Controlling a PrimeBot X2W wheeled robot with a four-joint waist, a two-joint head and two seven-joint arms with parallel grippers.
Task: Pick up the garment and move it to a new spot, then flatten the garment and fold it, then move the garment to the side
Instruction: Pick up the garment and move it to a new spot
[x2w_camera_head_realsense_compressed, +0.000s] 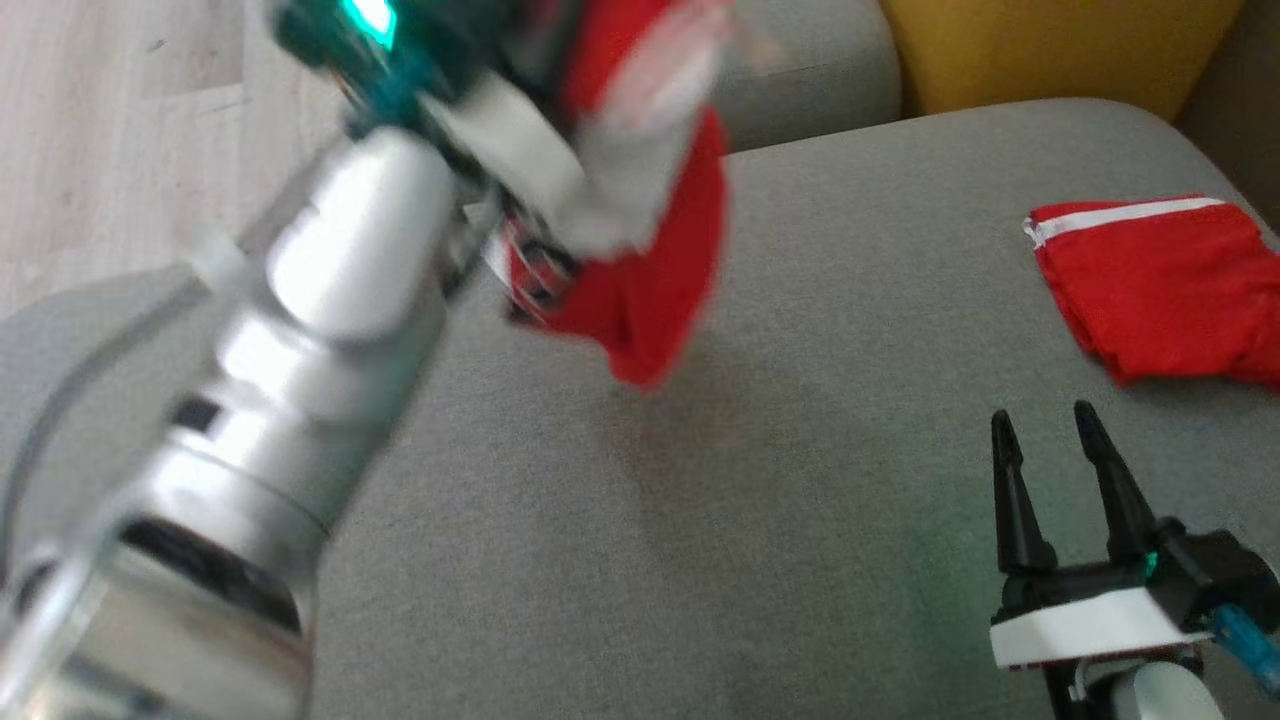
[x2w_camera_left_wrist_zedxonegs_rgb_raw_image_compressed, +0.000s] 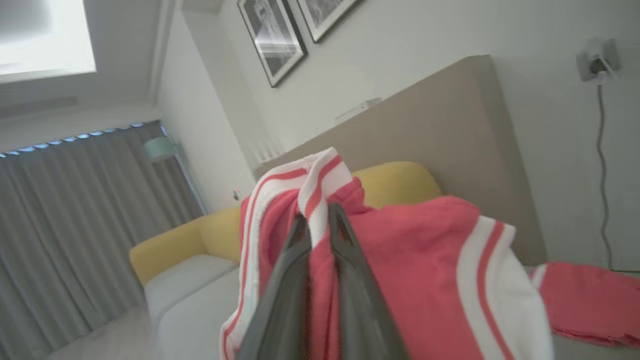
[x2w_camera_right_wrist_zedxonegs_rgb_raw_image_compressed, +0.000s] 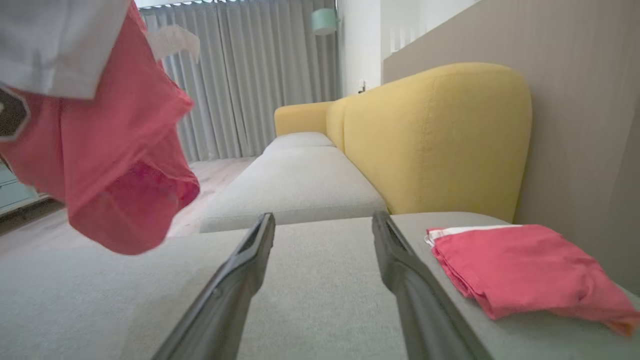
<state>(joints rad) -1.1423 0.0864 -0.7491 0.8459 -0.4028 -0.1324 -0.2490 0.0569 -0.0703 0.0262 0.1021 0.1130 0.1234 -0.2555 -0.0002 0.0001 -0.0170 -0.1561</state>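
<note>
Here's the wide grey sofa seat (x2w_camera_head_realsense_compressed: 800, 520), plain and flat, with a yellow backrest (x2w_camera_right_wrist_zedxonegs_rgb_raw_image_compressed: 440, 135) behind it and a beige panel (x2w_camera_left_wrist_zedxonegs_rgb_raw_image_compressed: 440, 145) against the white wall. Grey curtains (x2w_camera_right_wrist_zedxonegs_rgb_raw_image_compressed: 240, 75) close off the far end, pale wooden floor (x2w_camera_head_realsense_compressed: 100, 140) runs alongside, and two framed pictures (x2w_camera_left_wrist_zedxonegs_rgb_raw_image_compressed: 272, 40) hang up high. The left gripper (x2w_camera_left_wrist_zedxonegs_rgb_raw_image_compressed: 318, 216) is pinched tight on the garment (x2w_camera_left_wrist_zedxonegs_rgb_raw_image_compressed: 415, 265), nipping its white-and-red striped band, and the red cloth hangs in the air above the seat's left part, clear of the cushion. The right gripper (x2w_camera_head_realsense_compressed: 1042, 412) sits low over the seat at the right, jaws spread wide, nothing between them. Just beyond it, a folded red piece (x2w_camera_head_realsense_compressed: 1160, 290) with a white edge lies on the seat near the backrest. The head view is smeared: the silvery left forearm (x2w_camera_head_realsense_compressed: 300, 330) blurs across the garment's upper part, the cloth's top runs off frame, and a dark patch on it is too blurred to read.
</note>
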